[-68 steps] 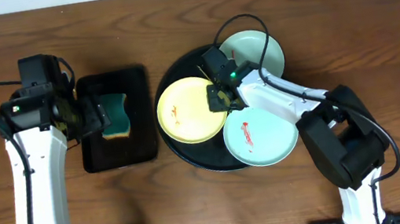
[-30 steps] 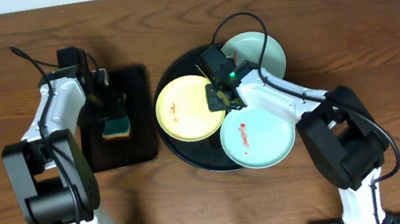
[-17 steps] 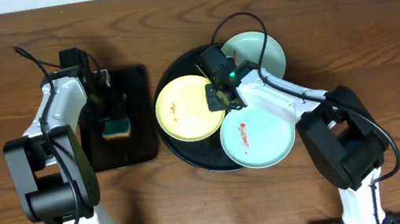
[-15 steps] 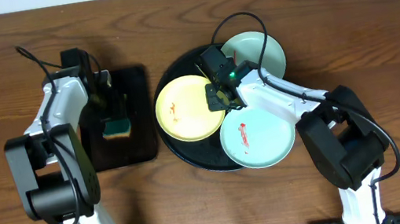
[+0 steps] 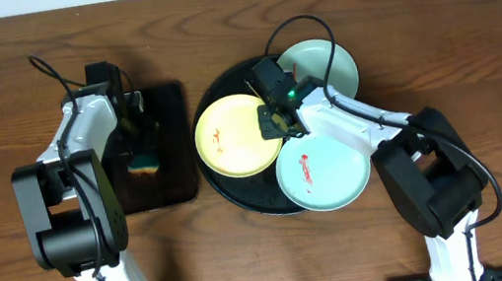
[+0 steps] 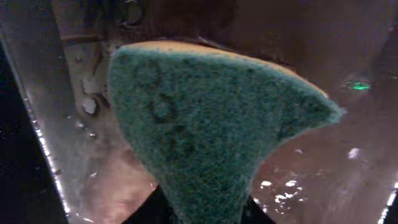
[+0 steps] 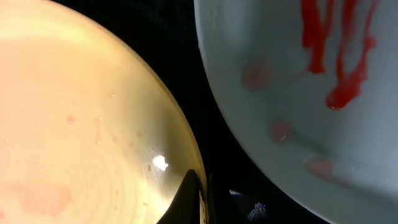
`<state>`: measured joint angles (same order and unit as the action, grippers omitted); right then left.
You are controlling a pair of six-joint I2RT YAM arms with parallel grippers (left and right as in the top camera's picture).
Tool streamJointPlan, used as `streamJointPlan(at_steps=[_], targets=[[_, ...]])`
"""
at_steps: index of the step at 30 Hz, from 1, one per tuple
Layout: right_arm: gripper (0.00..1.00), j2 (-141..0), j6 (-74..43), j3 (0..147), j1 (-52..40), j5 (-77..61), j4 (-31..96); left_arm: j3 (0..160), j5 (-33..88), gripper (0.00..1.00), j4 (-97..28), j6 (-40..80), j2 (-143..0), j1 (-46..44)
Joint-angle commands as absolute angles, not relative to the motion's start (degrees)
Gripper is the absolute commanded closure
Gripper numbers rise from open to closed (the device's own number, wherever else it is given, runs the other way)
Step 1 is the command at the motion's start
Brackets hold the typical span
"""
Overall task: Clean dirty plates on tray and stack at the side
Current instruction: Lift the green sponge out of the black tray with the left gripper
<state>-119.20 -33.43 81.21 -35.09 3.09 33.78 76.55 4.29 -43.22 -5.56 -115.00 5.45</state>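
Observation:
A pale yellow plate (image 5: 236,138) with faint smears lies on the left of the round black tray (image 5: 239,190). My right gripper (image 5: 281,124) is shut on that plate's right rim, and its dark fingers (image 7: 189,193) pinch the edge of the yellow plate (image 7: 81,124). A blue-green plate (image 5: 325,167) with a red sauce smear lies at the tray's front right, close to the right gripper (image 7: 202,199). Another blue-green plate (image 5: 324,62) sits at the back. My left gripper (image 5: 141,137) is shut on a green and yellow sponge (image 6: 211,130) over the rectangular tray.
The small rectangular black tray (image 5: 171,172) lies left of the round one and looks wet in the left wrist view. Bare wooden table (image 5: 476,47) surrounds both trays. Cables run along both arms to the front of the table.
My left gripper has closed on the sponge over the rectangular tray. The right gripper and all three plates have stayed in place.

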Motion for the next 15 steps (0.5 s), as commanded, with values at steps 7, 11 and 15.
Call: streamJointPlan(at_steps=[7, 11, 15], targets=[[0.99, -121.99, -32.71, 81.43, -36.82, 3.62, 33.12, 80.16, 2.09, 0.93, -47.72, -4.86, -112.14, 5.50], [0.99, -121.99, -32.71, 81.43, -36.82, 3.60, 33.12, 80.62, 2.09, 0.93, -49.71, -2.74, -108.73, 5.50], [0.99, -121.99, -32.71, 81.43, -36.82, 3.49, 33.12, 80.62, 2.15, 0.93, -52.36, -0.01, -105.27, 5.50]])
